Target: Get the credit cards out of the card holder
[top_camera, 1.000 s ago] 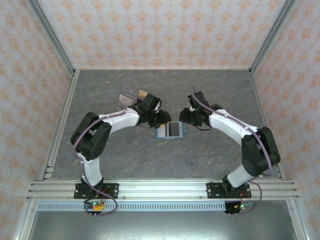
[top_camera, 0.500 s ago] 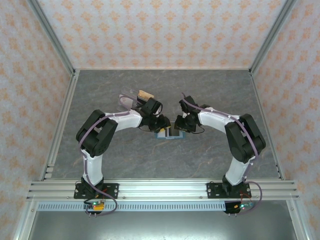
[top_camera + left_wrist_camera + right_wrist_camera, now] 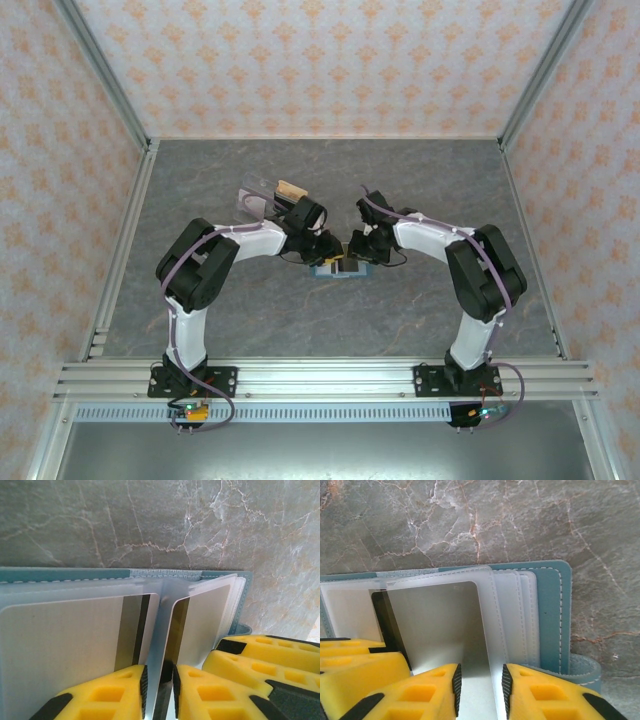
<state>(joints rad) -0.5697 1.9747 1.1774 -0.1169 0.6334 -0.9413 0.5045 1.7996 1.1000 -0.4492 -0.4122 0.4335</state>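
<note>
Arms: a second before, the two arms stood on either side of the wallet and left it in plain sight. Now both had bent inward and met above it, so from above only its near edge showed.
Left hand: the left hand had drawn its fingers nearly together, and a thin clear pocket leaf and the dark-striped edge of a card stood in the narrow gap. I could not tell whether it already pinched the leaf.
Right hand: the right hand was partly open and had hold of nothing. Its fingers sat astride the edge of a pocket with a pale card inside.
Wallet: it lay open and flat in the middle of the grey table, directly under both hands.
Cards: the cards were inside their pockets, a pale one with a dark strip on each side of the leaf.
Meaning for the task: I judged that the approach was finished and the grasp was beginning. No card was out of these pockets, so all the pulling was yet to come.
Risk: the left fingers seemed to be on the leaf as well as on a card, so they might lift the wallet instead.
</note>
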